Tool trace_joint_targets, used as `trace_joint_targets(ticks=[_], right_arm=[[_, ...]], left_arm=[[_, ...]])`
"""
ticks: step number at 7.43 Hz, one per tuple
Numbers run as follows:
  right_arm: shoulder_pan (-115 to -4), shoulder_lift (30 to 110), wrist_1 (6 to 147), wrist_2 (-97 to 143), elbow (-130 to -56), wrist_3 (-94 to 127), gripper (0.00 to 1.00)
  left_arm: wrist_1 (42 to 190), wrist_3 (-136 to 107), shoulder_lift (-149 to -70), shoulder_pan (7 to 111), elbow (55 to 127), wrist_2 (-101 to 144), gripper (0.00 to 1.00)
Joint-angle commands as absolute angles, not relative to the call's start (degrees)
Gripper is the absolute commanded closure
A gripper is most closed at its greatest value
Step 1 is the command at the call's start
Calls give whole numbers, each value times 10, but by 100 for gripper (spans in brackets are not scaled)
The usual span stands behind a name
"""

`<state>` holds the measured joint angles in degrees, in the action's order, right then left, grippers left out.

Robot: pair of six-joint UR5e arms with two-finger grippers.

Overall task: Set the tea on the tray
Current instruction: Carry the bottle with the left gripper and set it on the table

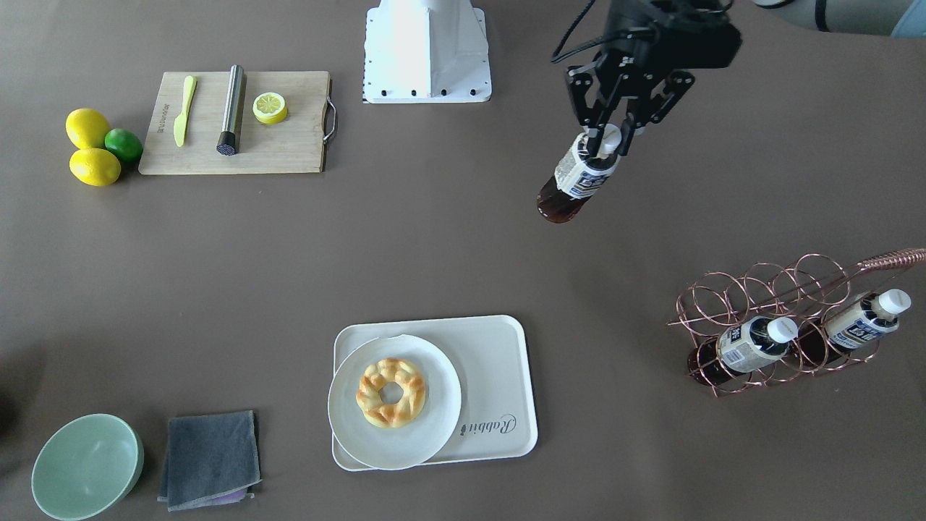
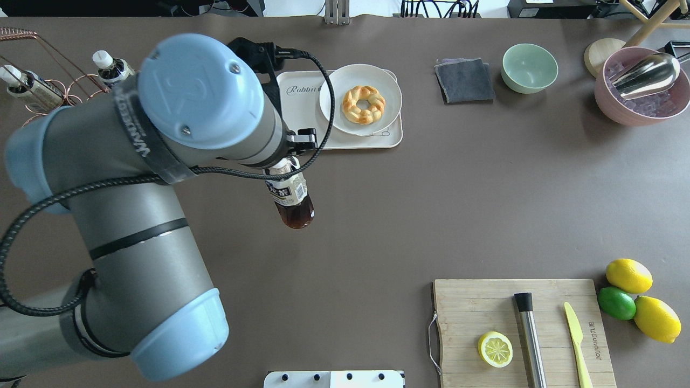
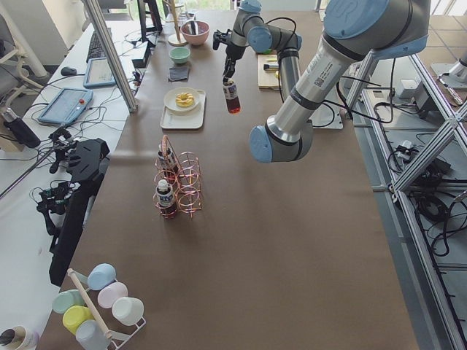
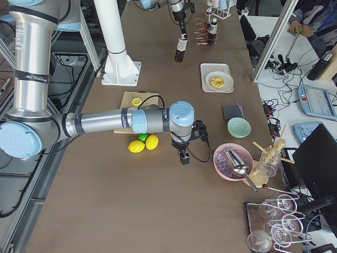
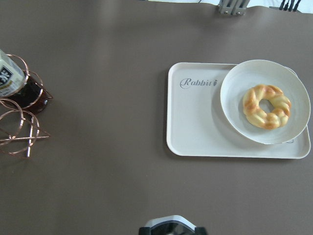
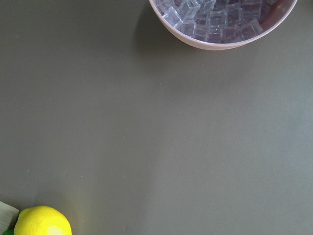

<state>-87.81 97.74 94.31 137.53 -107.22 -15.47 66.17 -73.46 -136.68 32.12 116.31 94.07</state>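
Note:
My left gripper (image 1: 606, 139) is shut on the white cap of a tea bottle (image 1: 579, 179) and holds it hanging in the air, clear of the table. The bottle also shows in the overhead view (image 2: 291, 198), below my left arm. The cream tray (image 1: 499, 362) marked "Rabbit" lies apart from it on the operators' side; its bare part shows in the left wrist view (image 5: 195, 127). Two more tea bottles (image 1: 752, 341) lie in a copper wire rack (image 1: 778, 293). My right gripper (image 4: 184, 156) hangs low over the table near the lemons; I cannot tell if it is open or shut.
A round white plate (image 1: 434, 427) with a doughnut (image 1: 391, 391) covers part of the tray. A green bowl (image 1: 85, 465) and grey cloth (image 1: 210, 458) lie beside it. A cutting board (image 1: 289, 145) holds a knife, steel bar and lemon half. A pink ice bowl (image 2: 641, 102) stands far right.

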Motion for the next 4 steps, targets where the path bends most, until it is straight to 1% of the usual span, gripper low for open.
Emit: trace_joint_targets(ticks=[1, 4], right_arm=[[-878, 977, 943, 1375, -1074, -155, 0], [-878, 978, 943, 1375, -1075, -156, 0]], left_arm=[[668, -785, -1414, 241, 1099, 884, 100], [695, -786, -1410, 223, 1078, 882, 100]])
